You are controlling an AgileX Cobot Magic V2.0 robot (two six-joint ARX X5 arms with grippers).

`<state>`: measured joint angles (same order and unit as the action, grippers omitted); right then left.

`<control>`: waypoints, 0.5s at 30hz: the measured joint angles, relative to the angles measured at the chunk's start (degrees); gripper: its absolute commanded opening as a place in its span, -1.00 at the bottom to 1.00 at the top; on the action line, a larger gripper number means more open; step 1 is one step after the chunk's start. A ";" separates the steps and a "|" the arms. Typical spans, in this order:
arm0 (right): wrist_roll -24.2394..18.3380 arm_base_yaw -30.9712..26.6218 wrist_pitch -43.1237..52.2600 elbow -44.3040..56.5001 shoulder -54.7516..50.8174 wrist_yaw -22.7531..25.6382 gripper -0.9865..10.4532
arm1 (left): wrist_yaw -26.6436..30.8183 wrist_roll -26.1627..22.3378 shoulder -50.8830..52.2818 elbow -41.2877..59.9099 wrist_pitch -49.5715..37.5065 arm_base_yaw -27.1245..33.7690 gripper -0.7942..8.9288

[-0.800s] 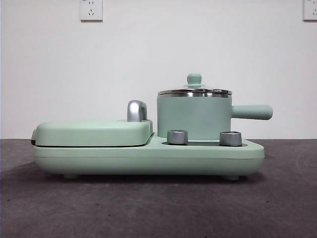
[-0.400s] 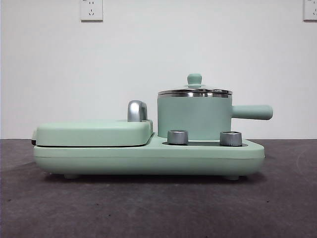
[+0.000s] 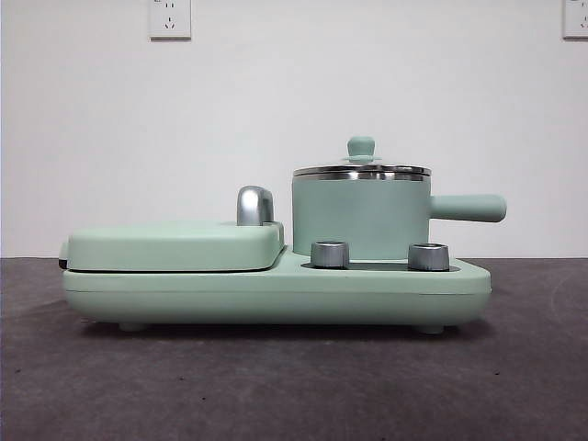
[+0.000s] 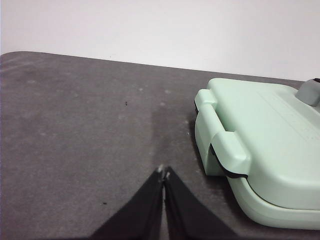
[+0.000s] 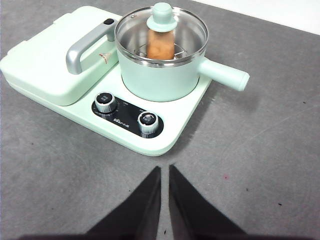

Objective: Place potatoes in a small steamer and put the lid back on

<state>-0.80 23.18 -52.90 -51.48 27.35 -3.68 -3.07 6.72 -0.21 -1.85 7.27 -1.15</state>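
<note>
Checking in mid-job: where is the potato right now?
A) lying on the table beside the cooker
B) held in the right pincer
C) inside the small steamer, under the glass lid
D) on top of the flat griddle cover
C: the right wrist view shows the orange-brown potato through the clear lid, which sits on the small steamer; both pincers are shut, hold nothing and are off the cooker.

Mint-green griddle cover (image 3: 175, 246) with chrome handle (image 3: 254, 205), two steel knobs (image 3: 330, 254), grey table (image 3: 276, 386), wall sockets (image 3: 170, 18)
</note>
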 measured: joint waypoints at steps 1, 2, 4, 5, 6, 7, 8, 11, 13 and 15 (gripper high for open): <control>-0.02 0.00 0.00 0.00 0.00 -0.02 -0.79 | 0.02 0.13 0.00 0.00 -0.09 0.00 -0.82; -0.02 0.00 0.00 0.00 0.00 -0.04 -0.79 | 0.02 0.15 0.00 0.00 -0.11 0.00 -0.82; 0.00 0.00 -0.02 0.00 0.00 -0.02 -0.79 | 0.02 0.15 0.00 0.00 -0.11 0.00 -0.82; 0.00 0.00 0.00 0.00 0.00 -0.02 -0.79 | 0.02 0.15 0.00 0.00 -0.11 0.00 -0.82; 0.00 0.00 -0.02 0.00 0.00 -0.02 -0.79 | 0.02 0.15 0.00 0.00 -0.13 0.00 -0.82; 0.00 0.00 -0.02 0.00 0.00 -0.02 -0.79 | 0.02 0.15 0.00 0.00 -0.13 0.00 -0.82; 0.00 0.00 0.00 0.00 0.00 -0.04 -0.79 | 0.02 0.15 0.00 0.00 -0.13 0.00 -0.82; 0.00 0.00 0.00 0.00 0.00 -0.02 -0.79 | 0.02 0.17 0.00 0.00 -0.13 0.00 -0.82; -0.61 0.00 0.00 0.00 0.00 0.35 -0.79 | 0.02 0.17 0.00 0.00 -0.13 0.00 -0.82; -2.27 -0.13 0.00 0.00 -0.04 1.29 -0.79 | 0.02 0.17 0.00 0.00 -0.15 0.00 -0.82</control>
<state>-3.07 23.05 -52.90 -51.48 27.31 -2.39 -3.05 6.90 -0.21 -1.85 7.11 -1.15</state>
